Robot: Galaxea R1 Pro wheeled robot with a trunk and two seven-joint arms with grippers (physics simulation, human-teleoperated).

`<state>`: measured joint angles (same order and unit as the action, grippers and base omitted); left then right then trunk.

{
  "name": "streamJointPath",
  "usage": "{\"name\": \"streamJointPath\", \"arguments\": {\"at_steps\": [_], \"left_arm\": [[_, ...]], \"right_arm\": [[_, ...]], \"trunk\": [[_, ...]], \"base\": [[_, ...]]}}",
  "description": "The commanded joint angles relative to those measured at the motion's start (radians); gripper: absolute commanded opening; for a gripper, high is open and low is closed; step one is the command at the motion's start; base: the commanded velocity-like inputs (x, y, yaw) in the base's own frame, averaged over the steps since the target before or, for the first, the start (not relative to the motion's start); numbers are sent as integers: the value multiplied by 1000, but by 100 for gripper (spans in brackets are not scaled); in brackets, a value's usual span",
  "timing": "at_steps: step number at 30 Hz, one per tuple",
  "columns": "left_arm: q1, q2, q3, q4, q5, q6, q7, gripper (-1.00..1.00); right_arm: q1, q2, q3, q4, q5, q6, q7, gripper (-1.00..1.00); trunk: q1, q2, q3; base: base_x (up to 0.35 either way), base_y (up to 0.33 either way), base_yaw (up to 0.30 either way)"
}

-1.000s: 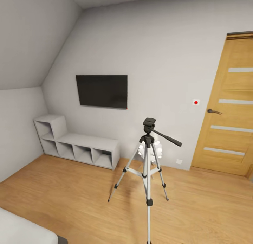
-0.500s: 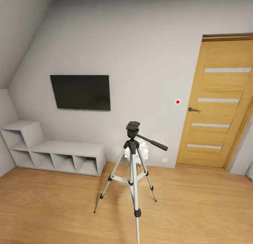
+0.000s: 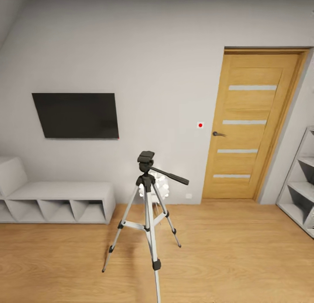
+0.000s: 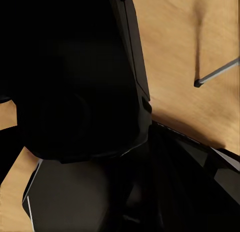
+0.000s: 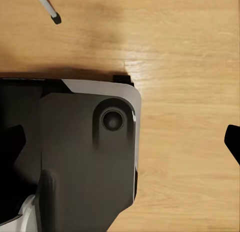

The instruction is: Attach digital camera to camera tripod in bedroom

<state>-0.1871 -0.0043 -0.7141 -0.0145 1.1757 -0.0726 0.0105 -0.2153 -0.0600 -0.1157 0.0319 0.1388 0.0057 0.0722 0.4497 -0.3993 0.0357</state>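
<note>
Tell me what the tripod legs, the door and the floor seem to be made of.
The camera tripod legs look like silver metal tubes with a light sheen and dark, probably plastic, joints. The door looks like matt oak-toned wood with visible grain and pale strips. The floor looks like light wood planks.

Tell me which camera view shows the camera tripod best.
The head view: the camera tripod stands on the wood floor, in view from its head down to two of its feet. The left wrist and right wrist views each catch just one leg tip.
</note>
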Motion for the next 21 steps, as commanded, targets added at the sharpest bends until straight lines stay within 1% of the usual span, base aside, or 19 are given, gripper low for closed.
{"name": "streamJointPath", "arguments": {"at_steps": [1,4,12,21], "left_arm": [[0,0,-9,0,6,-3,0,-100],[0,0,-9,1,6,-3,0,-100],[0,1,-8,1,6,-3,-1,-100],[0,1,-8,1,7,-3,0,-100]], "right_arm": [[-1,-1,-9,2,10,1,2,100],[-1,-1,-9,1,11,0,3,100],[-1,-1,-6,0,15,-1,6,100],[-1,-1,-6,0,16,-2,6,100]], "trunk": [[0,-1,0],[0,-1,0],[0,-1,0],[0,-1,0]], "base": [[0,24,-122],[0,88,-75],[28,189,-14],[5,31,-1]]}}
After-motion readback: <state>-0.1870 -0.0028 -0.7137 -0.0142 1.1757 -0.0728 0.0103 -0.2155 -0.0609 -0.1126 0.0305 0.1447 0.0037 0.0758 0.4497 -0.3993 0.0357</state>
